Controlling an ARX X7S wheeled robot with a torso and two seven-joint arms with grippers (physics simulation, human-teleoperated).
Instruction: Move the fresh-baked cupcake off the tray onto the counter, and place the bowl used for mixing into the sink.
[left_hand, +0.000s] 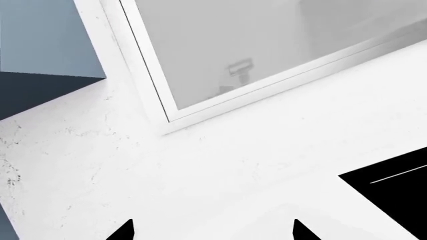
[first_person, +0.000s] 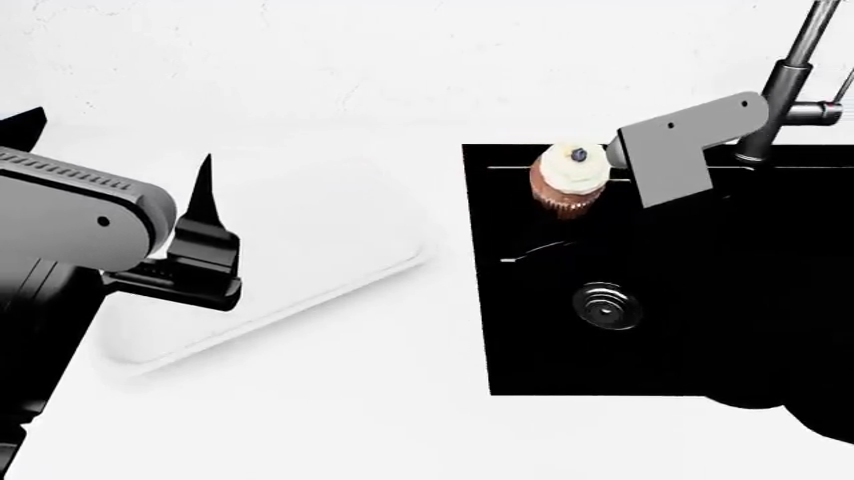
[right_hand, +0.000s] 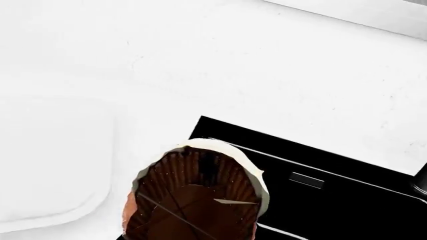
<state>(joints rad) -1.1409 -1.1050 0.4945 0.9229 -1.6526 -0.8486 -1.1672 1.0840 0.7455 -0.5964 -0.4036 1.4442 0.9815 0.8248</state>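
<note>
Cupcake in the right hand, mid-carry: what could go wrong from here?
1. The cupcake hangs over the black sink, not the counter; releasing now would likely drop it into the basin.
2. The faucet stands close beside the right hand; a swing that way could hit it.
3. The right wrist view shows mostly the cupcake's base, so the grip itself is hard to check.

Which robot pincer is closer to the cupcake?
The right one. The right pincer is right at the cupcake, up over the sink. The left pincer is far off, over the tray.
</note>
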